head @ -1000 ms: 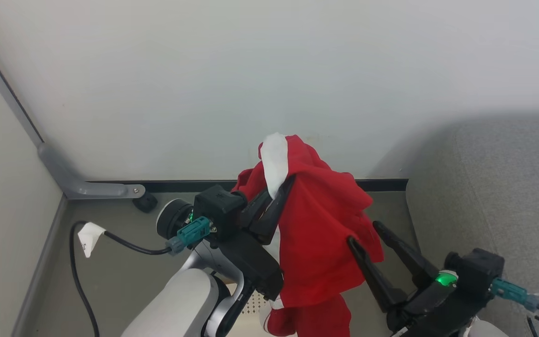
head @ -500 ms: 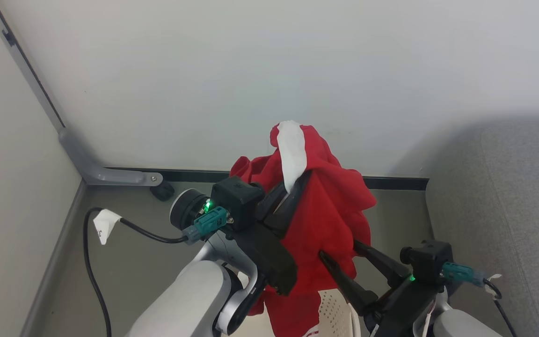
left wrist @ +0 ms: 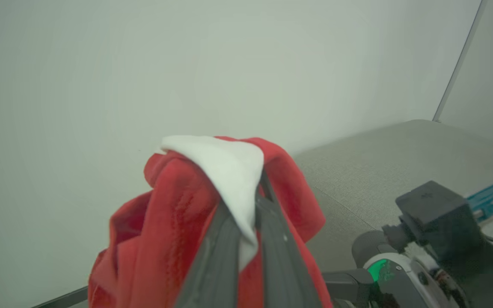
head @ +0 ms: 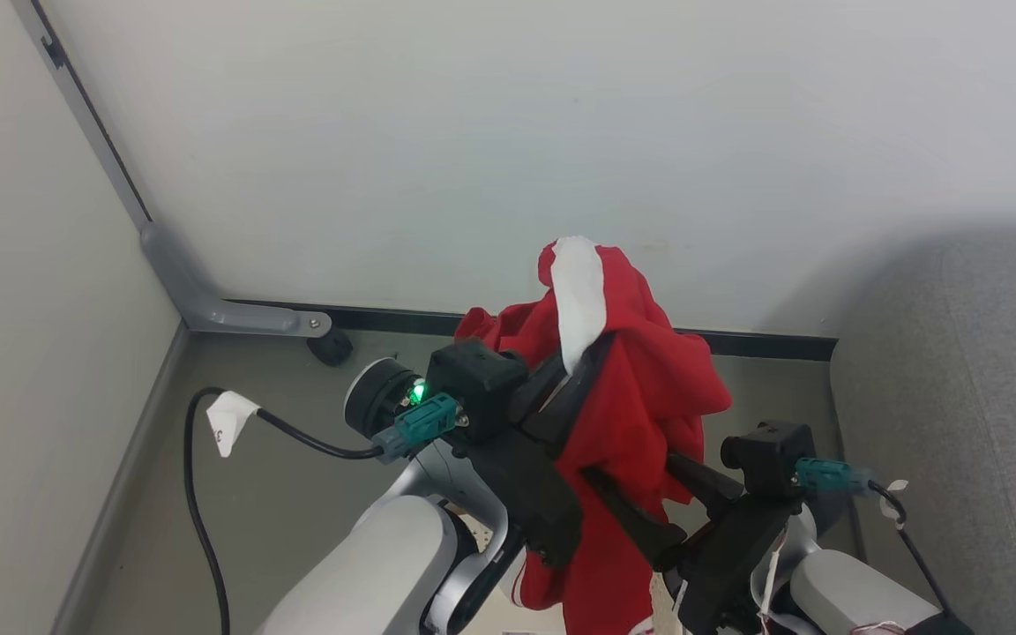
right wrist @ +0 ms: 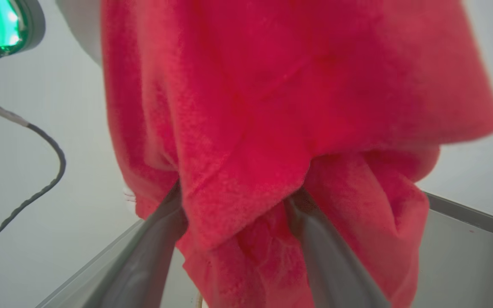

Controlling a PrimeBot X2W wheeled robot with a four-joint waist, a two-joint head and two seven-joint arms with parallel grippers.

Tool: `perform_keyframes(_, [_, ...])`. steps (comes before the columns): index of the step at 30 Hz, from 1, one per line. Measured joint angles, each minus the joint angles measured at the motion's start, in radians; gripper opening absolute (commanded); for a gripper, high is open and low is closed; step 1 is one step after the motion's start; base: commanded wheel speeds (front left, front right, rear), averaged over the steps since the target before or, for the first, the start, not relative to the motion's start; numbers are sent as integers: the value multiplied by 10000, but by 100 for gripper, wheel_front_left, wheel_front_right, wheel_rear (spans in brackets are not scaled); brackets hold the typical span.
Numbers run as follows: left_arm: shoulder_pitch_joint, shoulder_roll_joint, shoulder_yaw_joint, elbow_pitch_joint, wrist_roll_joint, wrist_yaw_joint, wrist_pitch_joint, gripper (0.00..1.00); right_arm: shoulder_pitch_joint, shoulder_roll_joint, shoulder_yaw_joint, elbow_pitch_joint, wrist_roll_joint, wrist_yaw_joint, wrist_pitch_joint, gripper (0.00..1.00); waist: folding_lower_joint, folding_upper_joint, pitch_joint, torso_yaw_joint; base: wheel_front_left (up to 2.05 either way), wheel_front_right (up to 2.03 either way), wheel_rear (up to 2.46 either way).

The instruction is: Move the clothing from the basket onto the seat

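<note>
Clenched tight, the left gripper (head: pixel 594 357), on a white strip (head: pixel 580 291) at the top of a red garment (head: pixel 649 406), with the strip squeezed flat between the two fingers. Hanging down from that pinch, the rest of the red cloth, bunched past the left wrist and draped over the right gripper (head: pixel 645 489) just beside it. Spread wide and gripping nothing, the fingers (right wrist: pixel 161 244) of the right gripper, with a loose fold sagging between them and over their tips. Under the left forearm, a sliver of pale perforated plastic, probably the basket (head: pixel 475 532), though too little visible to be sure. Beyond both grippers, grey floor (head: pixel 296 494), with a black cable (head: pixel 195 494) trailing off to the left gripper's left. Further on, a dark skirting strip (head: pixel 764 346) and a plain pale wall (head: pixel 473 159). Off to the right gripper's right, apart from the lifted cloth, the grey seat (head: pixel 958 397).
</note>
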Motion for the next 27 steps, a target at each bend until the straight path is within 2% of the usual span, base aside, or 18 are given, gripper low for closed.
perform_keyframes(9, [-76,-88,-226,0,-6,-75,35,0,-692,382,568,855,401,0,-13,100,0,0,-3,186,0,0,0])
perform_keyframes(10, [-74,-90,-249,0,-23,-75,36,0,-744,397,631,938,420,-2,-48,73,0,0,-7,198,0,0,0])
perform_keyframes(11, [-74,-94,-274,0,-46,-75,36,0,-790,401,677,995,451,0,-98,14,0,0,-13,208,0,0,0])
perform_keyframes(12, [-73,-107,-291,0,-105,-75,36,0,-824,401,708,1045,477,-2,-140,0,0,0,-20,218,0,0,0])
perform_keyframes(19, [-33,-123,-265,2,-299,-2,48,0,-1050,391,1057,1298,690,0,-545,0,1,1,-10,200,0,0,0])
perform_keyframes(27, [119,-8,-40,205,-376,113,48,0,-1042,-2,1287,1258,1026,0,-1110,0,0,1,14,75,0,0,0])
